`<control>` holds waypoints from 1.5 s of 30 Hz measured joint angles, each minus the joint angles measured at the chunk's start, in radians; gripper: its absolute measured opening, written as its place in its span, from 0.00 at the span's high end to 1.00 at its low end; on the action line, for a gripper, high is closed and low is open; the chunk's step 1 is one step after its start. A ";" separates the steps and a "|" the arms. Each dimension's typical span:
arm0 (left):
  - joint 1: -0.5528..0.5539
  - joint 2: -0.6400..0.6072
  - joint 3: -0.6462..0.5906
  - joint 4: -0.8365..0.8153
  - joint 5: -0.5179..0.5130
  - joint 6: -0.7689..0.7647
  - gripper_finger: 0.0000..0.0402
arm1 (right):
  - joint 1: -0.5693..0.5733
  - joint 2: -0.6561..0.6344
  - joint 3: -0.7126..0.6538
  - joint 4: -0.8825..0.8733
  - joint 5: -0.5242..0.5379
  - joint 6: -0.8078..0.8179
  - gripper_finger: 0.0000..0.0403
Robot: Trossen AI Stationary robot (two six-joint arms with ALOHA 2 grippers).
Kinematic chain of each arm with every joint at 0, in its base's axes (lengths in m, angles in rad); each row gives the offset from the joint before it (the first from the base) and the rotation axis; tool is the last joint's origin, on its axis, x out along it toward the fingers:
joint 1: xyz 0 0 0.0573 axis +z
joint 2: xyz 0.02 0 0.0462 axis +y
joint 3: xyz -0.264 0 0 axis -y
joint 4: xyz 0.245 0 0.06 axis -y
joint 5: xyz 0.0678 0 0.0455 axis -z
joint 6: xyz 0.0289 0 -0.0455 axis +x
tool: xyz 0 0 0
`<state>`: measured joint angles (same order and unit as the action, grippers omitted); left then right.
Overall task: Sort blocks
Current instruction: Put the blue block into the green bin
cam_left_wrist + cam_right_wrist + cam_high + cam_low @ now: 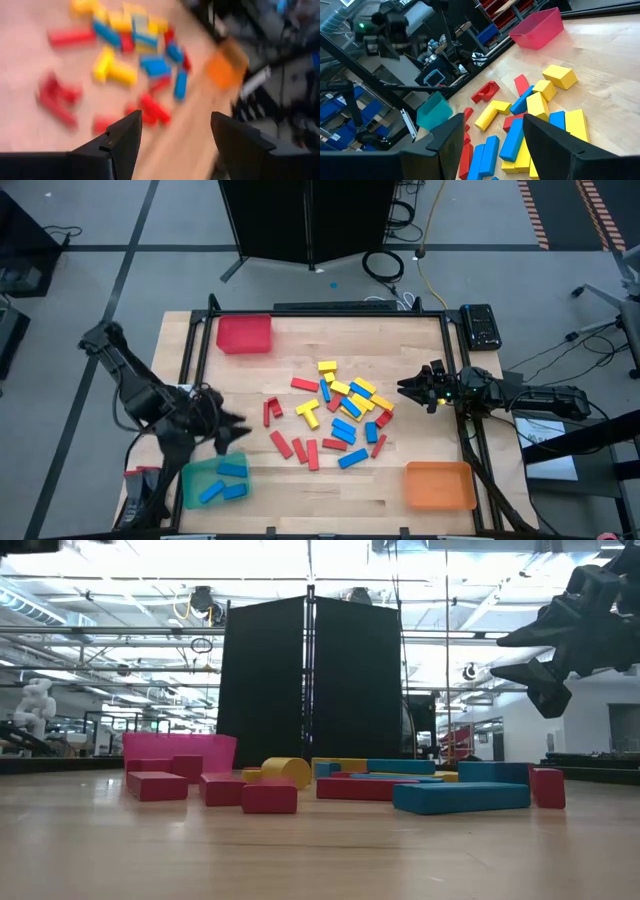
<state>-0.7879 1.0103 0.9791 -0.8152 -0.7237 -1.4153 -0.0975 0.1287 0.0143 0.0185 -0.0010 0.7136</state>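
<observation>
The blocks (335,415) lie in a loose scatter of red, blue and yellow bars on the middle of the wooden table (400,340), several overlapping or touching, with 3 blue ones already inside the green tray (192,480) at the near left corner. The left gripper (235,432) hangs high above the table, off that tray's far right corner, its fingers (117,145) parted and holding nothing. The right gripper (405,388) hovers at the right side of the pile, jaws apart and empty, near the yellow and blue bars. A red tray (244,334) sits at the far left, an orange tray (438,485) at the near right. A black panel (310,680) stands behind the table, and a dark handheld device (481,325) lies beyond the far right corner.
</observation>
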 joint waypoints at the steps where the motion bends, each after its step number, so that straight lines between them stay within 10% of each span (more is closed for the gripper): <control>1: 0.028 0.000 0.008 0.003 -0.026 0.044 0.40 | 0.000 0.000 0.000 0.000 0.000 0.000 0.51; 9: 0.365 0.061 0.012 0.144 -0.038 0.459 0.40 | 0.000 0.000 0.000 0.000 0.000 0.001 0.51; 18: 0.699 0.291 0.055 0.561 0.376 0.968 0.40 | 0.000 0.000 0.000 0.000 -0.001 0.007 0.51; 28: 0.833 0.630 0.372 0.328 0.567 1.406 0.40 | 0.000 0.000 0.000 -0.001 -0.001 0.004 0.51; 36: 0.936 0.775 0.414 0.096 0.614 0.786 0.40 | 0.000 0.000 0.000 -0.002 -0.005 0.004 0.51; 45: 0.896 0.842 0.416 0.300 0.623 0.515 0.40 | 0.000 0.000 0.000 -0.002 -0.005 -0.004 0.51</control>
<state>0.1079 1.8527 1.3952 -0.5156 -0.1002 -0.9000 -0.0975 0.1284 0.0143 0.0162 -0.0055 0.7097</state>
